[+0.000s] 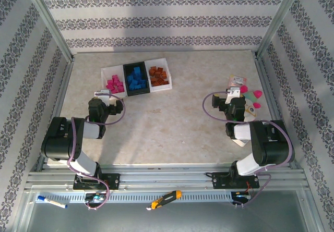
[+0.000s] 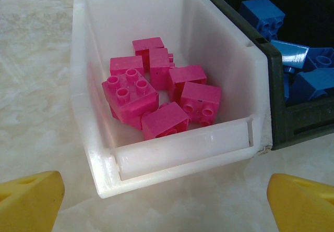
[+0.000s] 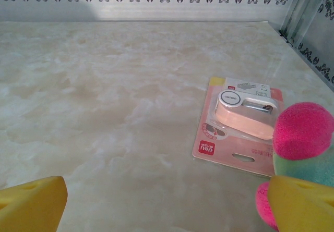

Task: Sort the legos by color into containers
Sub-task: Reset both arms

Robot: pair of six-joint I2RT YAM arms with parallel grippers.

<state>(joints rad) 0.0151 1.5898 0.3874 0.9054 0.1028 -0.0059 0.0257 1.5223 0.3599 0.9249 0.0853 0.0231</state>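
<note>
Three containers stand in a row at the back left. The left white tray (image 1: 104, 75) holds magenta-pink legos (image 1: 115, 83), the black tray (image 1: 126, 78) holds blue legos (image 1: 136, 79), and the right white tray (image 1: 168, 73) holds brown-orange legos (image 1: 158, 74). My left gripper (image 1: 101, 93) sits just in front of the pink tray, open and empty. In the left wrist view, the white tray's front lip (image 2: 177, 151) and the pink legos (image 2: 156, 96) lie beyond the left gripper (image 2: 167, 206), with the blue legos (image 2: 263, 15) at right. My right gripper (image 1: 233, 92) is open over bare table.
A pink-white packet (image 3: 240, 122) and a pink-and-teal plush toy (image 3: 302, 138) lie ahead and right of my right gripper (image 3: 167, 206). They sit near the right frame post (image 1: 263, 73). Patterned walls enclose the table on three sides.
</note>
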